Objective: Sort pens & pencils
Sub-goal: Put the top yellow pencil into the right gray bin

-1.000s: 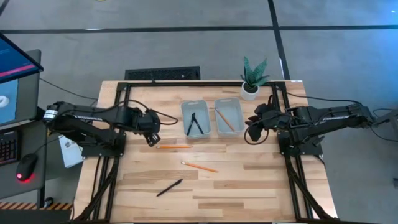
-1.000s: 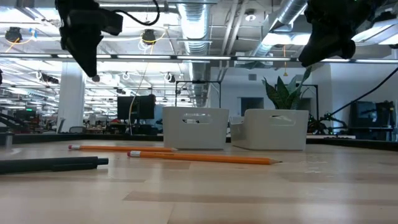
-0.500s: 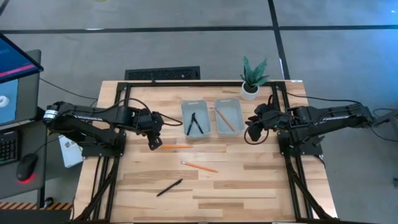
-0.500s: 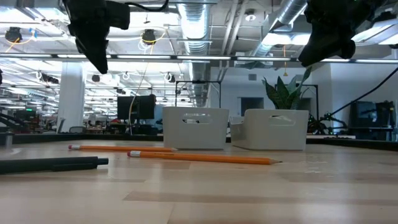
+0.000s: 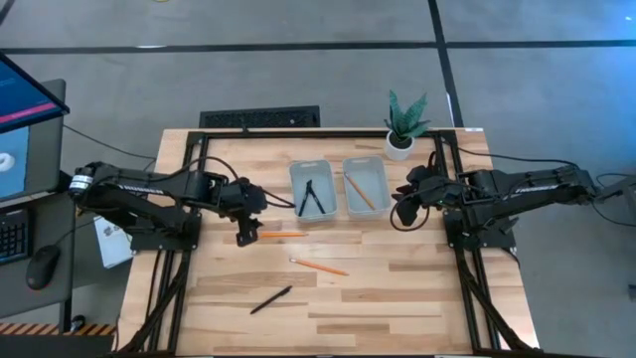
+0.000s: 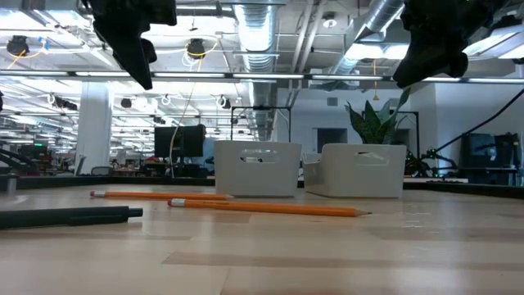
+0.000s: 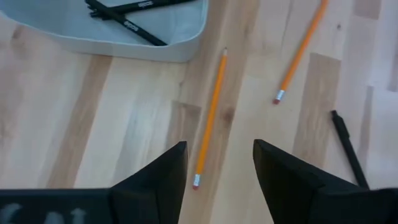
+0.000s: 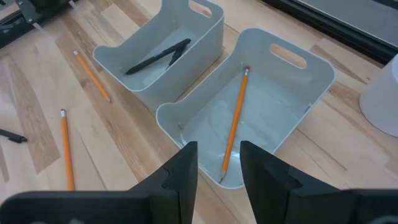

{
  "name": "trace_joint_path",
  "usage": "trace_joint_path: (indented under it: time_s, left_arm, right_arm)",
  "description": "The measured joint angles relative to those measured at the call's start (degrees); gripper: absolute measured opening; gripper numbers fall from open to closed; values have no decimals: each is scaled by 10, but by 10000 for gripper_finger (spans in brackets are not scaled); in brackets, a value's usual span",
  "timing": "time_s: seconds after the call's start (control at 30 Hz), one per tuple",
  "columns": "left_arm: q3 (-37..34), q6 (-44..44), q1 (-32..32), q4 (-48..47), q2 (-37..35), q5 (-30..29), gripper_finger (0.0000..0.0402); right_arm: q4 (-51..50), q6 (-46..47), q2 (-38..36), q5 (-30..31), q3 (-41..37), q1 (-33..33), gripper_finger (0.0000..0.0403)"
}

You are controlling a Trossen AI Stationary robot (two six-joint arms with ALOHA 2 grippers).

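Note:
My left gripper (image 5: 244,235) hangs open well above the table. It is over the eraser end of an orange pencil (image 7: 210,118) that lies flat just in front of the left tray (image 5: 298,214). That tray holds two black pens (image 5: 311,197). A second pencil (image 5: 320,266) and a third pen (image 5: 270,299) lie flat nearer the front edge. My right gripper (image 8: 219,163) waits open above the right tray (image 8: 311,93), in which one pencil (image 8: 235,118) lies.
A small potted plant (image 5: 402,124) stands at the far right corner behind the trays. Dark frame rails (image 5: 189,169) run along the table's left and right sides. Bare wood (image 5: 397,288) stretches along the front right.
My left gripper has drifted a little toward the table's right edge and the pencil, rolled about its wrist, and its tips have risen slightly. The pencils, pens and trays lie as before.

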Motion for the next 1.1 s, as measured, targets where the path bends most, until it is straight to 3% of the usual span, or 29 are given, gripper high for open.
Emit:
trace_joint_path:
  time_s: [0.2,0.7,1.1]
  left_arm:
    - [-1,11,-3,-3,0,8,174]
    - [-106,31,-3,41,15,17,174]
    - [-116,32,-3,64,138,29,174]
  right_arm:
    - [0,0,0,2,0,0,143]
    - [0,0,0,2,0,0,144]
    - [0,0,0,2,0,0,143]
